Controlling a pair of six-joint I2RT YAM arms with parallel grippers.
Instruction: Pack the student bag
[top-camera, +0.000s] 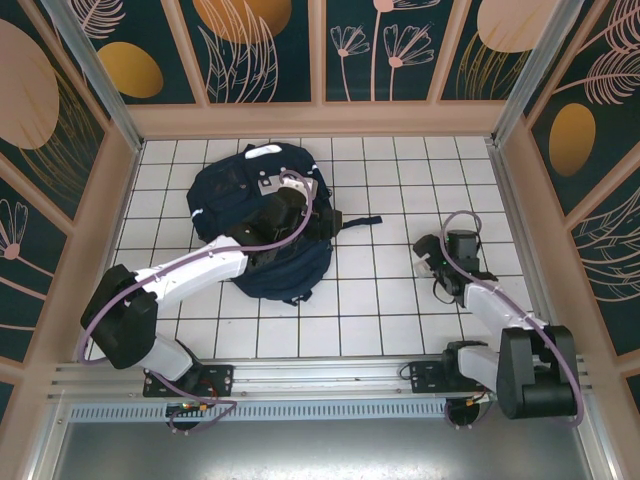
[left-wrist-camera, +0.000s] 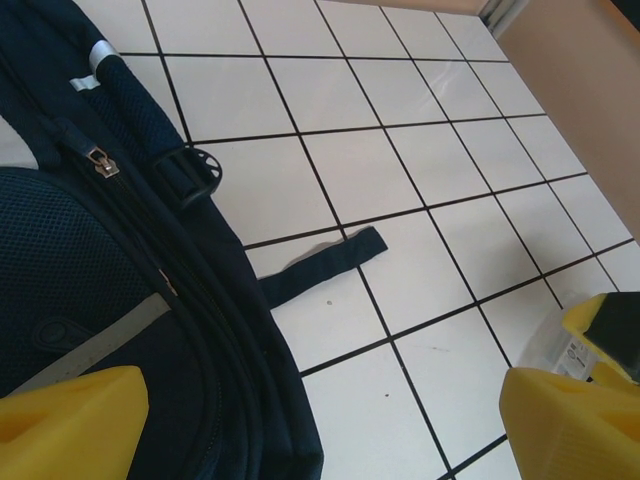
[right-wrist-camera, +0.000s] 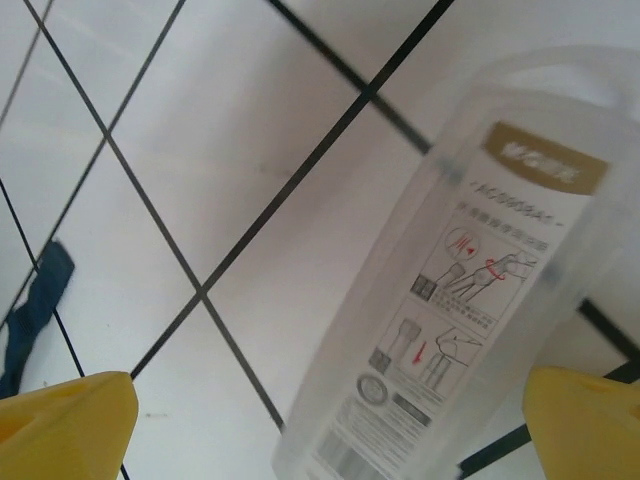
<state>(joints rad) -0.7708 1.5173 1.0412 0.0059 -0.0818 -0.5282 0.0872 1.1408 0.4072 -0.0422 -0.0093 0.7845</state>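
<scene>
The bag (top-camera: 235, 200) lies on the white tiled table (top-camera: 380, 300), left of middle and toward the back. The left gripper (left-wrist-camera: 320, 420) hangs wide open over its right edge, holding nothing. The right gripper (right-wrist-camera: 325, 425), also wide open, straddles a clear labelled case (right-wrist-camera: 470, 280) on the tiles without clamping it.

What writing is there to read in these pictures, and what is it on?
Gold band on the clear plastic box: white characters, too blurred to read.
Label below it on the same box: a code line beginning "AC", drawings and small print, the rest too blurred to read.
On the student bag: no writing shows.
</scene>
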